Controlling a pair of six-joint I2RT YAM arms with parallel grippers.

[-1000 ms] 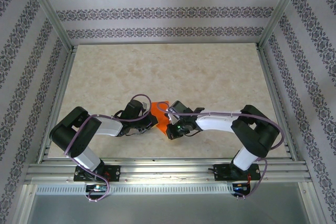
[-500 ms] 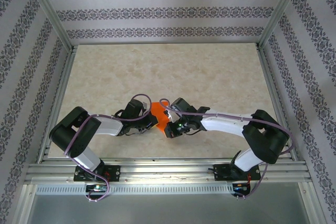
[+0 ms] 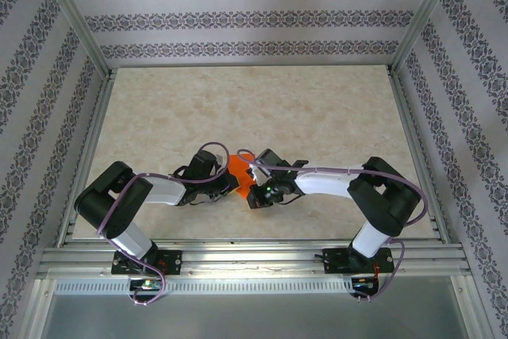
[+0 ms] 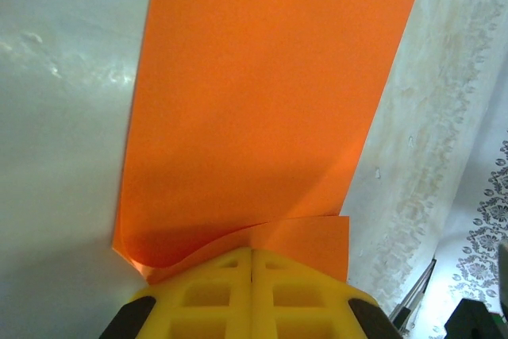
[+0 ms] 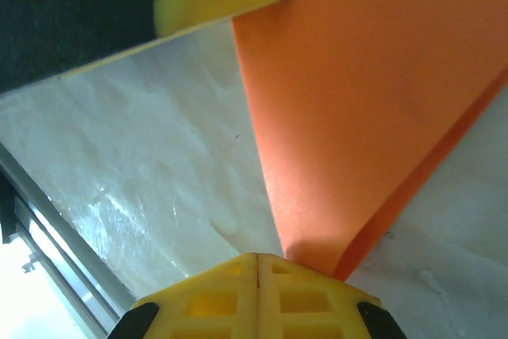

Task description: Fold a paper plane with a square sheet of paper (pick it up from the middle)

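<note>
Patterned walls fence a pale marbled tabletop (image 3: 317,109). Toward the middle of its near edge lies the one square sheet of paper (image 3: 240,174), between two arms. The left gripper (image 4: 252,253) and right gripper (image 5: 258,260) are each pressed together, apparently pinching the sheet's edge. The sheet looks partly doubled over. I judge this an early fold, with no dart shape yet.
</note>
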